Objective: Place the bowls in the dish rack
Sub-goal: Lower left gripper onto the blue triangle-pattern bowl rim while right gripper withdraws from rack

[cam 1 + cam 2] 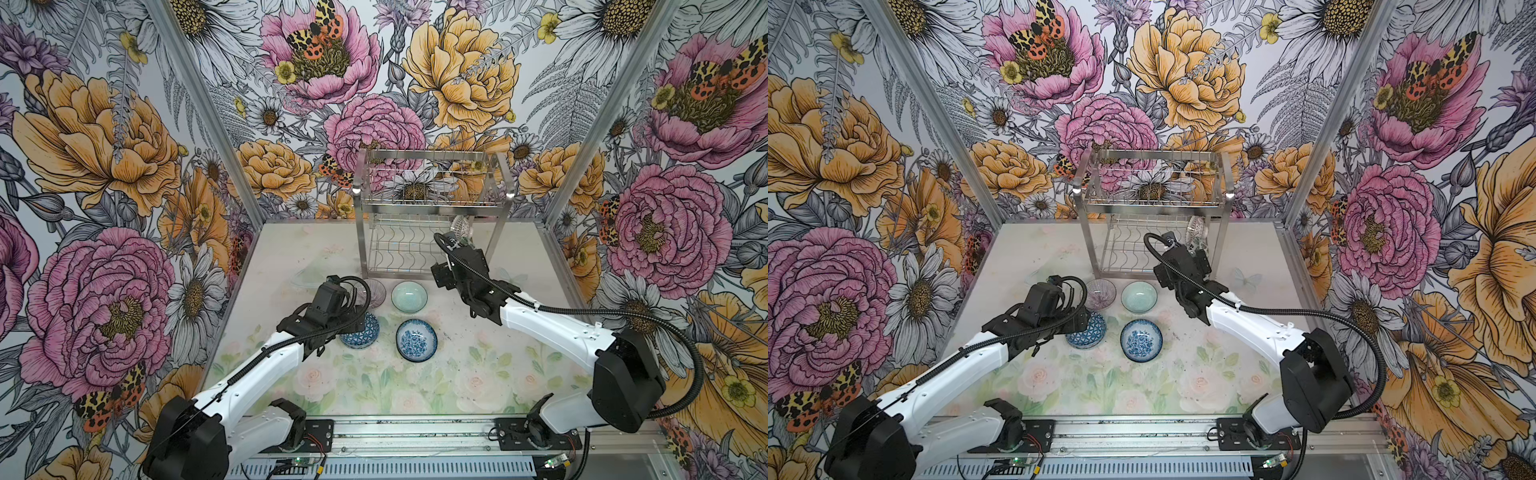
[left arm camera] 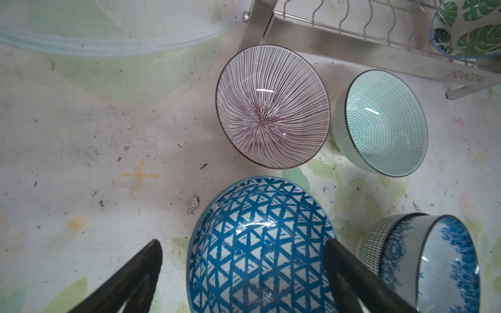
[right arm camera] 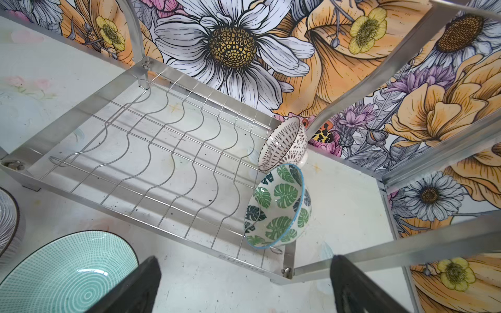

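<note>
left fingers (image 2: 143,273): wide apart, holding nothing, over blue triangle-pattern ceramic bowl (image 2: 257,216), lower centre.
blue floral ceramic bowl (image 1: 416,341): on tabletop (image 1: 478,374), centre.
purple-lined bowl (image 2: 271,108), pale celadon bowl (image 1: 409,296): side by side, just above centre.
right fingers (image 3: 141,281): wide open, empty.
shiny steel wire dish rack (image 1: 432,199): upper centre; green leaf bowl (image 3: 279,208), dark-petal bowl (image 3: 284,143) tilted in lower tier.

Two-tier stainless-steel wire dish rack (image 1: 432,202) stood at rear of floral-printed counter (image 1: 374,386). In its lower tier, right end: green-leaf ceramic bowl (image 3: 279,208) tilted, white lattice bowl (image 3: 284,143) just behind. Before the rack: purple-lined bowl (image 1: 1100,293) left, pale celadon bowl (image 1: 409,296) right; nearer still, blue geometric bowl (image 1: 1090,332) left, blue floral bowl (image 1: 416,340) right.
</note>
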Robot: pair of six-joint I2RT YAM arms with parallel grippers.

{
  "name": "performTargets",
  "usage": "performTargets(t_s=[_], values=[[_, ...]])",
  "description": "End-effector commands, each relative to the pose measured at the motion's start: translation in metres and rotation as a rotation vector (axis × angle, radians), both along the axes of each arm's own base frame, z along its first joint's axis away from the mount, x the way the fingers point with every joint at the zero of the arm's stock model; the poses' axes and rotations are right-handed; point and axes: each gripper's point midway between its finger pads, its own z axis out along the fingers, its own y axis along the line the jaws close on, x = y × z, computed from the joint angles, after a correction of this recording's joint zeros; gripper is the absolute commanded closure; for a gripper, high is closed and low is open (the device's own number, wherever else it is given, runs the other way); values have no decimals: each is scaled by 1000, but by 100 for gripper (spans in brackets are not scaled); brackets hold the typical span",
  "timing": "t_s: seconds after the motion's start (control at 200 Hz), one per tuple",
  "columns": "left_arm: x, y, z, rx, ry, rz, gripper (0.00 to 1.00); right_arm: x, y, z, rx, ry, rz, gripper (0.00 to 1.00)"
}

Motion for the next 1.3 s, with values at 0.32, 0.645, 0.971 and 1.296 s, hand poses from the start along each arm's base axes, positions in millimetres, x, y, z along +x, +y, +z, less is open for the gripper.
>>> performTargets(t_s=[0.32, 0.645, 0.971, 1.296], values=[[0, 10, -20, 76, 34, 57, 25, -2, -1, 2, 19, 3, -10, 0], [1, 10, -33, 108, 71, 48, 56, -2, -3, 3, 18, 0, -13, 0], [2, 13, -36, 133, 75, 48, 82, -2, -7, 7, 22, -9, -20, 0], [1, 17, -40, 144, 83, 59, 96, -4, -9, 13, 29, -17, -23, 0]])
